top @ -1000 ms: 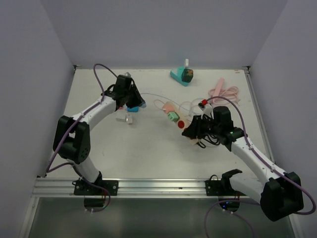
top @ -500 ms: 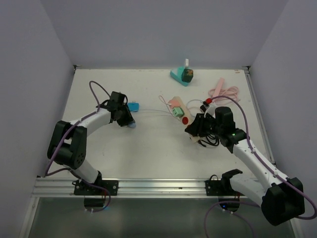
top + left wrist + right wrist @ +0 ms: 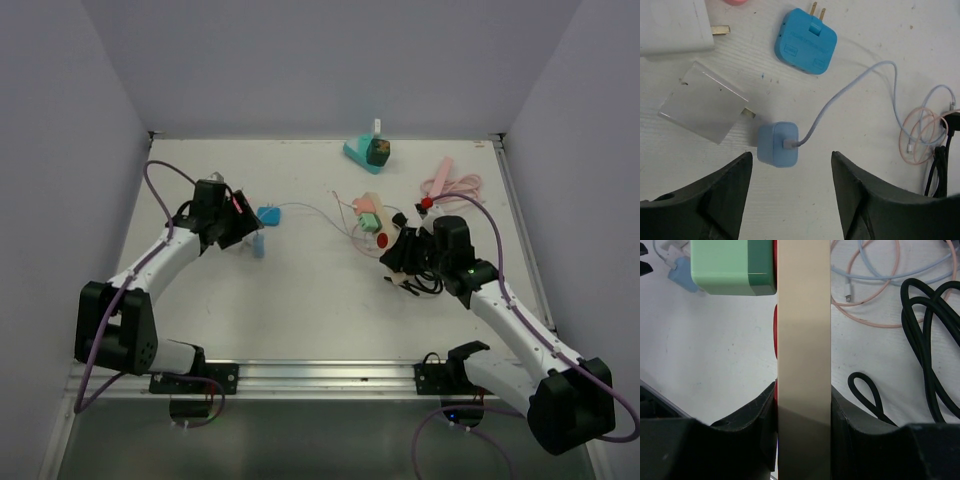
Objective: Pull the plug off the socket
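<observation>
The light blue plug (image 3: 778,144) is a small rounded cube lying flat on the white counter (image 3: 300,300), low in the centre of the left wrist view. A pale cable (image 3: 850,90) leaves its right face and curves toward the upper right. The left fingers (image 3: 720,195) stand apart on either side of it, below it in the frame, touching nothing. Just left of the plug lies a clear block (image 3: 705,102) with a metal prong. A darker blue adapter (image 3: 805,41) with two prongs sits near the top of the frame.

In the right wrist view the right fingers (image 3: 860,440) are clamped on a beige socket strip (image 3: 804,340) running up the centre. A green plug (image 3: 732,267) sits against its left side at the upper left. Black cable (image 3: 925,340) loops at the right.
</observation>
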Robot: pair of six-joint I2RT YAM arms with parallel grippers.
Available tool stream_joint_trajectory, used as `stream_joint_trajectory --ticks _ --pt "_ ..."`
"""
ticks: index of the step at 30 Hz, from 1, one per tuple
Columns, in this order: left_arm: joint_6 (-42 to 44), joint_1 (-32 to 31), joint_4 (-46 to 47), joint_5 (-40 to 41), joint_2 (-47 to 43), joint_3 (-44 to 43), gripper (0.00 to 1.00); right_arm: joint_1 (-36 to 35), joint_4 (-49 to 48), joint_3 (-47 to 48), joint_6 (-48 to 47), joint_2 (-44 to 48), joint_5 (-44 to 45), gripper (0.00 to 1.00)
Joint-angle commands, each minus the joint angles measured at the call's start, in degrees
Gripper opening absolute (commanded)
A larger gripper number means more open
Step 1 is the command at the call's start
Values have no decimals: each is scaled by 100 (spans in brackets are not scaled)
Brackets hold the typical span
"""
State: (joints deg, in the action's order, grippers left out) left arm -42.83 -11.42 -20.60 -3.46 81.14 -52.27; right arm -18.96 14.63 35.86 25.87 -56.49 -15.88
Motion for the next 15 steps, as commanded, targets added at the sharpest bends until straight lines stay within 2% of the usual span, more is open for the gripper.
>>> stream_joint_trajectory --ticks 1,2,6,11,15 --pt "-94 -18 170 -400 -388 42 72 15 -522 299 -3 103 33 0" --pt "-129 -18 179 -444 -458 42 80 -2 -566 299 6 86 15 0" --pt "-418 -193 171 -629 -845 -55 93 -28 -655 282 76 33 -3 0" --pt "-779 -606 135 -559 -1100 -248 96 -116 -769 273 147 -29 50 0" --pt "-1148 -1255 249 -445 -1083 -459 97 -257 -839 273 217 -46 120 0"
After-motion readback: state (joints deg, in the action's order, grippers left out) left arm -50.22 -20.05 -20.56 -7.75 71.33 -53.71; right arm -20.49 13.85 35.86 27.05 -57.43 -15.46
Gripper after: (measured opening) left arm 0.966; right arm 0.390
